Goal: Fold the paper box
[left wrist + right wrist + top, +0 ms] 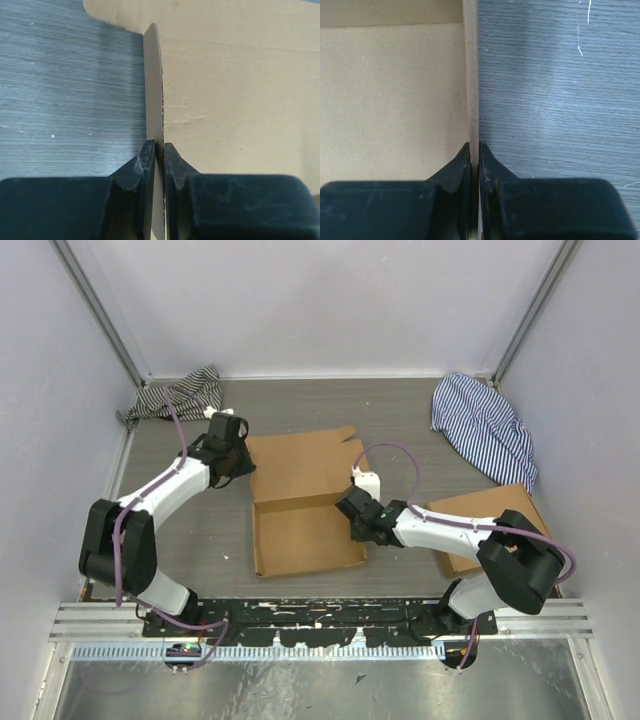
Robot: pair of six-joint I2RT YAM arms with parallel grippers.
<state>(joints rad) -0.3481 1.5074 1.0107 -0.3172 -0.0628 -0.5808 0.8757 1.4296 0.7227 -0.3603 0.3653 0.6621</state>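
Observation:
The paper box [300, 502] lies mid-table, brown cardboard with a shallow tray toward me and a flat lid panel behind it. My left gripper [238, 462] is shut on the raised left flap of the lid panel; in the left wrist view that flap [153, 85] stands edge-on between the black fingers [148, 165]. My right gripper [355, 515] is shut on the tray's right wall. In the right wrist view this wall [470, 80] runs upright between the fingers [487, 165], with the box floor [390, 100] to its left.
A stack of flat brown cardboard [490, 525] lies at the right under the right arm. Striped cloths sit at the back left [180, 395] and back right [485, 430]. Walls enclose the table on three sides.

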